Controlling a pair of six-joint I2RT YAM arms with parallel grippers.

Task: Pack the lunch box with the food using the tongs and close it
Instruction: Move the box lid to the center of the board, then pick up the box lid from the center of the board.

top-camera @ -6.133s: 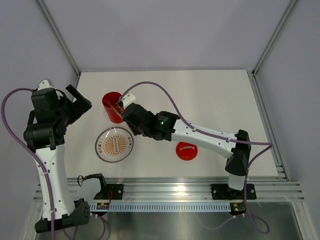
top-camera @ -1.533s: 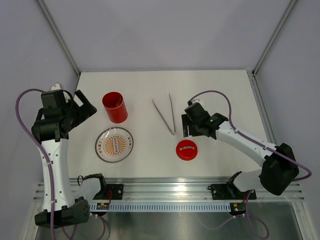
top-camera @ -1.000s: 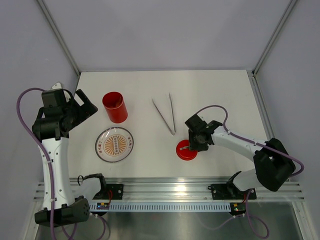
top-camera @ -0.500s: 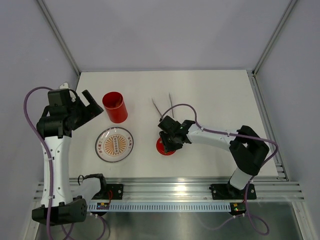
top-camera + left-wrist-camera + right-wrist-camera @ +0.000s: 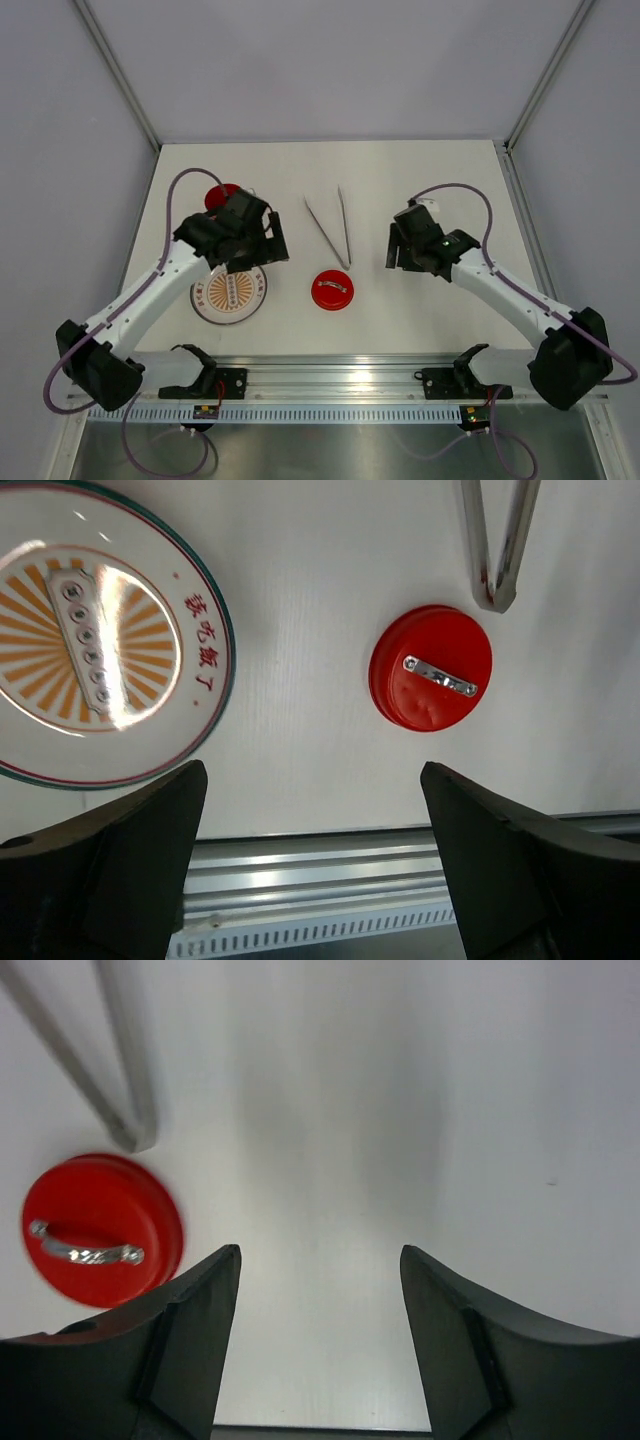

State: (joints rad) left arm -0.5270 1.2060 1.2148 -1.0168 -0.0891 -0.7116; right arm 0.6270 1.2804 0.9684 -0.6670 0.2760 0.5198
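Observation:
The red lunch box [image 5: 218, 193] stands at the back left, mostly hidden behind my left arm. Its flat red lid [image 5: 332, 290] with a silver mark lies alone on the table, also visible as the lid [image 5: 432, 667] and the lid [image 5: 100, 1230]. The silver tongs [image 5: 330, 228] lie in a narrow V just behind it. My left gripper [image 5: 275, 245] hangs open between plate and lid, its jaws [image 5: 312, 775] wide and empty. My right gripper [image 5: 396, 250] is open and empty to the right of the lid, jaws [image 5: 320, 1255] apart. No food shows.
A clear round plate [image 5: 228, 292] with an orange pattern lies at the front left, under my left arm; it shows as the plate [image 5: 100, 630] in the left wrist view. The metal rail [image 5: 350, 375] runs along the table's near edge.
My right gripper slid the lid leftwards, let go, opened and drew back to the right. My left arm swung from the far left in over the plate, towards the lid.

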